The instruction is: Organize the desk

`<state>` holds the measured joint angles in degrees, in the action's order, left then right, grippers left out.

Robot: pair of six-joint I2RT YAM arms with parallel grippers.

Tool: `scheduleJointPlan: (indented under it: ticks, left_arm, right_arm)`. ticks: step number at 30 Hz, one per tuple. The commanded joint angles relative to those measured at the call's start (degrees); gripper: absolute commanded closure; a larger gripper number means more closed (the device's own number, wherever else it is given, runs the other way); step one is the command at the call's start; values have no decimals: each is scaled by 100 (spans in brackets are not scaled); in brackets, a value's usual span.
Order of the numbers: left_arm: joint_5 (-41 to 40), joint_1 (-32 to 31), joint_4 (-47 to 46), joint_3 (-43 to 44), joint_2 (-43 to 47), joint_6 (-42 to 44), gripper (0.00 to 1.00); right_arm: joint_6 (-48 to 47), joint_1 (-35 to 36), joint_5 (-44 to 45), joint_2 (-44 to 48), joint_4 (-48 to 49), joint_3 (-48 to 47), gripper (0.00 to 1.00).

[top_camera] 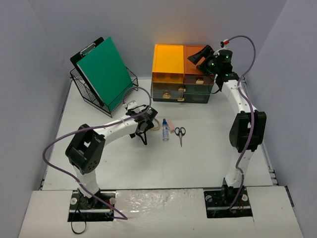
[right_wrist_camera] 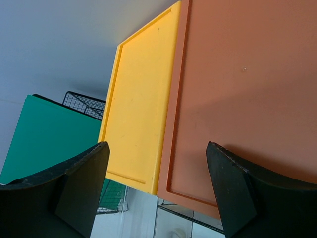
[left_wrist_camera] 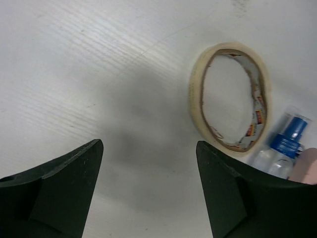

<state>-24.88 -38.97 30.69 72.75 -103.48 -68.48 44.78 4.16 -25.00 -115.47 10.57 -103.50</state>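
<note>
spray btl [left_wrist_camera: 287,141]: base behind L fingers [left_wrist_camera: 237,198] | pink obj [left_wrist_camera: 306,166]: cut off

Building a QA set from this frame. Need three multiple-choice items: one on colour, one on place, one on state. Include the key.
1. What colour is the board in the basket?
A. red
B. green
C. blue

2. Where are the scissors?
A. on the desk, right of the bottle
B. in the basket
C. under the board

3. What state is the left end effector in, near the tape?
A. shut on the tape
B. shut on the bottle
C. open, holding nothing

Key:
1 B: the top view shows a green board leaning in the basket.
2 A: the scissors lie flat on the desk, just right of the bottle.
3 C: the left wrist view shows the jaws apart over bare desk, with the tape off to one side.
</note>
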Motion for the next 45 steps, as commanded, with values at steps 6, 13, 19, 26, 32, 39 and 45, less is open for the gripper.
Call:
scheduleJointPlan:
  ticks: [6,13,19,26,32,39,45]
  left_arm:
    - [280,-49,-486,801,-541,75,27]
    - [328,-49,-59,1538,-1194,176,27]
    - [229,-55,222,1646,-1227,116,34]
    - [102,-49,775,1637,-1149,-82,51]
    - [80,-49,1028,1549,-1095,-201,64]
    - [80,-59,1219,1431,-1005,-262,81]
    - [-9,-85,1300,1161,-763,-227,100]
  right_arm:
    - [30,-10,-135,106,-497,84,24]
    - [41,-53,-172,54,-512,-3,24]
    - [19,-77,-172,60,-503,76,24]
    - [9,-87,-172,64,-495,129,24]
    - [13,-100,-189,78,-486,137,24]
    - [4,-101,-189,130,-494,164,24]
    - [13,-118,-180,148,-486,182,24]
